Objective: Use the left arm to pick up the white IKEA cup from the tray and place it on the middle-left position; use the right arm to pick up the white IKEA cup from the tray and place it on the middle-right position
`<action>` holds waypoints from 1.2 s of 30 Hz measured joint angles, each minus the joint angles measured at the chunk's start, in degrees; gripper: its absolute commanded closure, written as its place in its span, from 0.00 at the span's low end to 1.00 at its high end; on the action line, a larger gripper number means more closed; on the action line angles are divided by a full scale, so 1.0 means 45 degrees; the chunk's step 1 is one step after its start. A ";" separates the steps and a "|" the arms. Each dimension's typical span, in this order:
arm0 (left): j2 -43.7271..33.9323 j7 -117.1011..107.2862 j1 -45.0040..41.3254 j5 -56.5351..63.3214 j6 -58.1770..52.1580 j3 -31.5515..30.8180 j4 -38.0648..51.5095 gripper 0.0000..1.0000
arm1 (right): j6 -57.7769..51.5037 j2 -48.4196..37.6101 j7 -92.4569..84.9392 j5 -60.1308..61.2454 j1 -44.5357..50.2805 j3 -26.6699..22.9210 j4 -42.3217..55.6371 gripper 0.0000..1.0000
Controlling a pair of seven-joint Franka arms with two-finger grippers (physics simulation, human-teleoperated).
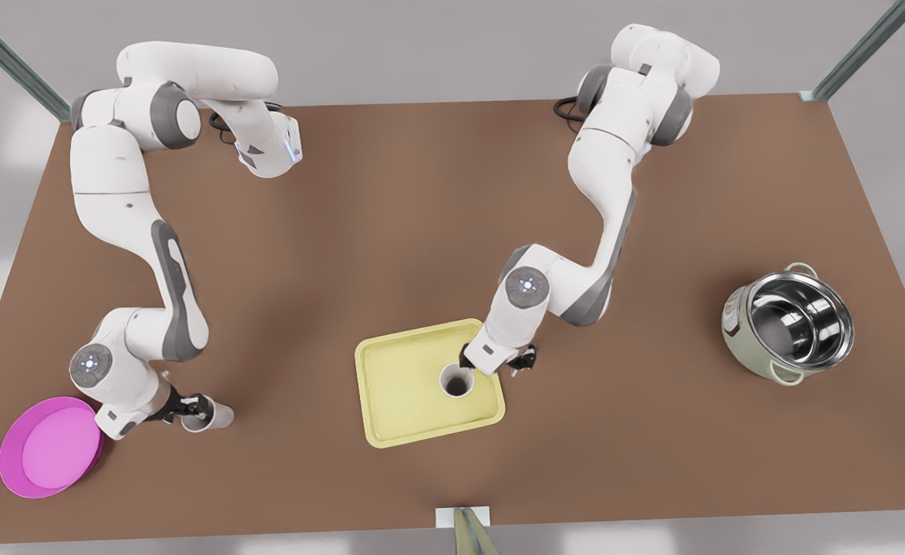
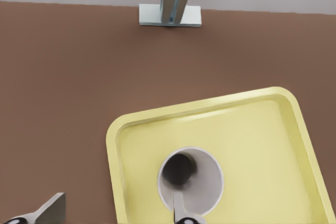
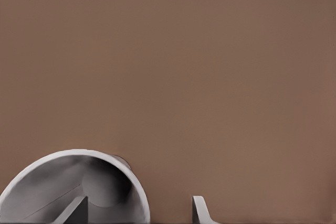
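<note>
One white cup (image 1: 457, 381) (image 2: 191, 181) stands upright on the pale yellow tray (image 1: 402, 385) (image 2: 262, 145). My left gripper (image 1: 496, 362) (image 2: 115, 214) is over it and open, one finger above the cup, the other outside past the tray's rim. A second white cup (image 1: 210, 416) (image 3: 79, 187) is off the tray on the brown table, beside the magenta dish. My right gripper (image 1: 190, 408) (image 3: 137, 212) straddles this cup's wall, open. One finger is inside and one outside, and neither touches the wall.
A round magenta dish (image 1: 48, 447) lies at the front view's lower left, close to the right arm's wrist. A steel pot (image 1: 792, 324) stands at the front view's right. A metal post bracket (image 1: 462, 518) (image 2: 169, 15) sits on the near table edge.
</note>
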 measured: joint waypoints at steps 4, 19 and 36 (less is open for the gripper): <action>0.0692 -0.0761 -0.0364 0.0586 0.0642 0.0064 0.0469 0.00 | -0.1511 -0.2450 -0.0478 0.0880 0.0091 0.0234 0.0018 0.00; 0.1454 -0.2090 -0.0411 0.1009 0.0887 0.0007 0.0389 0.00 | -0.7468 -0.7432 -0.0349 0.1297 0.2449 -0.2506 -0.0306 0.00; 0.1780 -0.3117 -0.0567 0.0868 0.1097 -0.0068 0.0363 0.83 | -0.8149 -0.7039 -0.0194 0.1267 0.2552 -0.2523 -0.0256 0.00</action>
